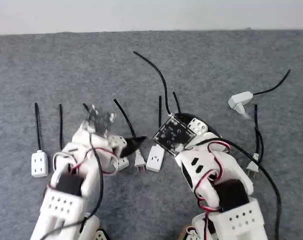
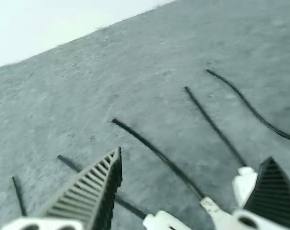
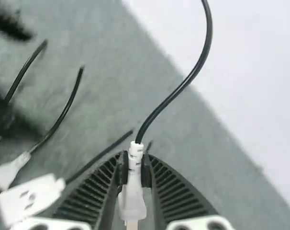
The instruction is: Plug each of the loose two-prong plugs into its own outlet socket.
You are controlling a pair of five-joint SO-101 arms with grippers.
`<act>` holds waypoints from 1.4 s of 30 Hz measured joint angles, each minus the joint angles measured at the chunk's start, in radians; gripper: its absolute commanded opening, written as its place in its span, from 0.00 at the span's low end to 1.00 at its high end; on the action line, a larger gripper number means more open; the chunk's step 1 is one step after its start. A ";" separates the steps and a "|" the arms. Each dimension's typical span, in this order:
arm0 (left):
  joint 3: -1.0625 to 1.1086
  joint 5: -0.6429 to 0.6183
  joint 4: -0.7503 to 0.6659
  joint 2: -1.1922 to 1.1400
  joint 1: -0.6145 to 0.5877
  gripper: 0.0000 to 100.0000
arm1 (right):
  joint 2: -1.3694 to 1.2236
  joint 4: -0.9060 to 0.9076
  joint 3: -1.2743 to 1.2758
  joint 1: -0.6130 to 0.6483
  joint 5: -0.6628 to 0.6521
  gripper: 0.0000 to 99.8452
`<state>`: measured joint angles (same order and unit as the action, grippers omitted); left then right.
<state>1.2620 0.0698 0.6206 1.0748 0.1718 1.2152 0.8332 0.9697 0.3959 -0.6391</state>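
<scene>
My right gripper (image 3: pixel 133 178) is shut on a white two-prong plug (image 3: pixel 132 196), whose black cord (image 3: pixel 183 84) curves up and away. In the high view that gripper (image 1: pixel 180 119) sits just behind a white outlet socket (image 1: pixel 155 157). The socket (image 3: pixel 27 197) and a loose plug (image 3: pixel 6 173) lie beside it on the carpet. My left gripper (image 2: pixel 183 191) is open above the carpet, with a loose plug and an outlet socket lying between its fingers (image 2: pixel 94 191). From above, the left gripper (image 1: pixel 125 145) hovers by the plug and socket.
Another outlet socket (image 1: pixel 39 164) lies at the far left with its cord. A white socket piece (image 1: pixel 240 101) lies at the upper right, and a further plug (image 1: pixel 252 168) rests beside the right arm. Several black cords run across the grey carpet (image 1: pixel 216 55).
</scene>
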 measured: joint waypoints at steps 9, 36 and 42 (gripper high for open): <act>0.184 0.132 0.184 0.580 0.114 0.41 | 0.126 -0.077 0.000 0.149 -0.101 0.01; 0.196 0.161 0.206 0.727 0.120 0.41 | 0.580 -0.100 0.123 0.485 0.092 0.01; 0.196 0.150 0.206 0.727 0.120 0.41 | 0.585 -0.103 0.244 0.535 0.094 0.01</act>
<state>1.4584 0.2202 0.8263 1.8021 0.2915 1.7998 0.7304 1.2137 0.9314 -0.5455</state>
